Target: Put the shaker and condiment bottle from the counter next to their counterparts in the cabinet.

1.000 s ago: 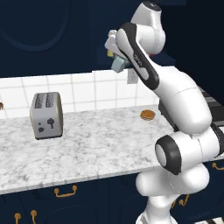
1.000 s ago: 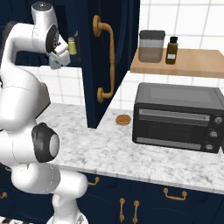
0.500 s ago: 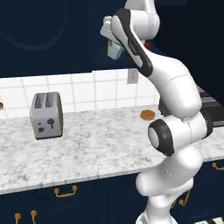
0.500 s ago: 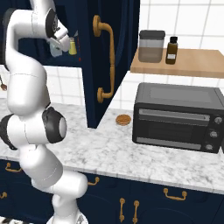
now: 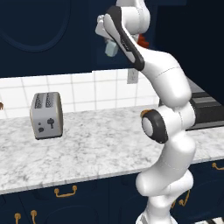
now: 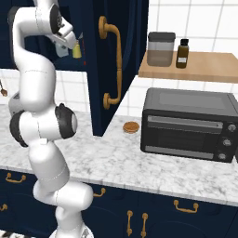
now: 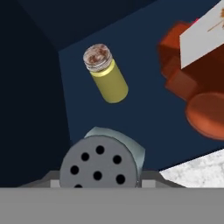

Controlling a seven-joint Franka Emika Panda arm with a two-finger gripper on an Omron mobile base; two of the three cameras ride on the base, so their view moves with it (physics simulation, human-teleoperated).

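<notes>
One shaker within hand grip

Counter and raised arm seen from behind-left and from behind-right, both forward and down; cabinet interior viewed close along the hand, shaker nearest

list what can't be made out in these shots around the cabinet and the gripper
- Hand view: the finger tips on the shaker are hidden by its grey cap and the bottom edge.
- Hand view: the red condiment item is cut off by the right edge.
- Left base view: the arm hides most of the cabinet shelf; only a sliver of red shows.
- Right base view: the yellow shaker is too small to read.
</notes>
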